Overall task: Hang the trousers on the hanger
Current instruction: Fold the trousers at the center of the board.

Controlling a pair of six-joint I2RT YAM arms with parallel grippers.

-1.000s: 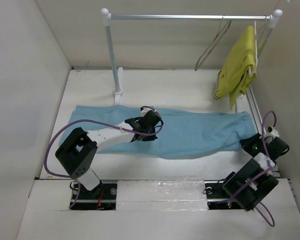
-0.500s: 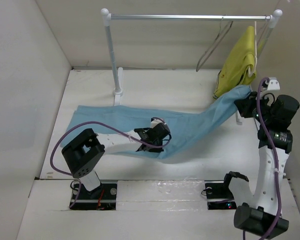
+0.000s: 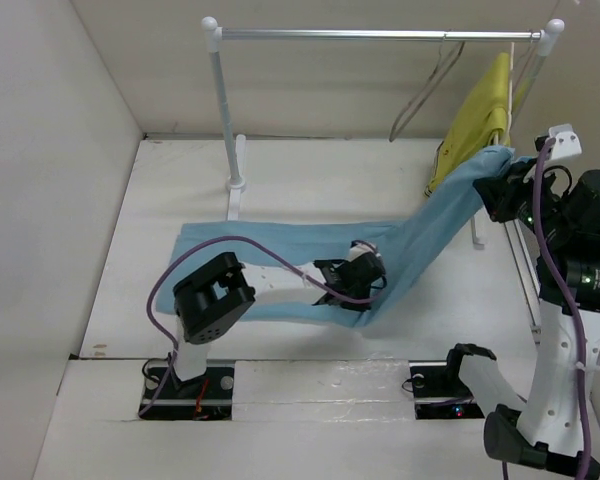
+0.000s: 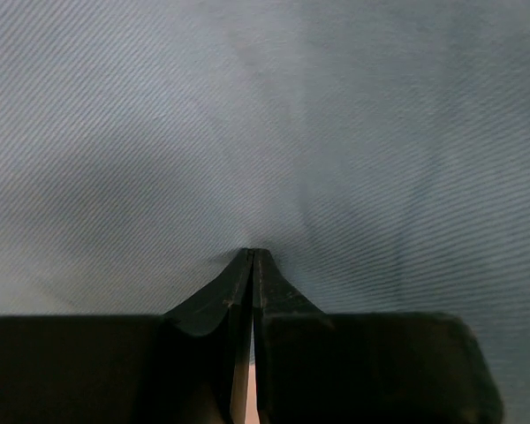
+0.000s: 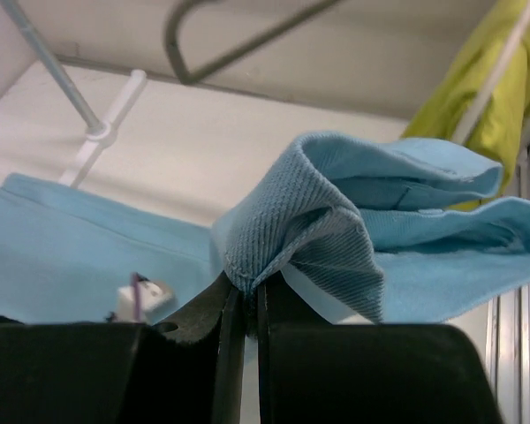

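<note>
The light blue trousers (image 3: pixel 280 245) lie across the table and rise at the right end to my right gripper (image 3: pixel 497 185). That gripper is shut on a bunched fold of the trousers (image 5: pixel 291 221) and holds it up beside the rail's right post. Its jaws (image 5: pixel 245 287) show the cloth pinched between them. My left gripper (image 3: pixel 368 285) is low on the middle of the trousers. In the left wrist view its jaws (image 4: pixel 253 254) are shut, with a small pucker of cloth (image 4: pixel 336 132) at the tips. The grey wire hanger (image 3: pixel 417 97) hangs on the rail, up and left of the right gripper, and also shows in the right wrist view (image 5: pixel 247 50).
A clothes rail (image 3: pixel 380 34) spans the back on a white post (image 3: pixel 223 110) with a foot on the table. A yellow-green garment (image 3: pixel 475 130) hangs on a whitish hanger at the rail's right end, right next to the raised trouser end. White walls enclose the table.
My right arm has risen from the table's right edge, lifting the trousers' right end up to the rail. My left gripper moved right, and the trousers shifted right with it.
</note>
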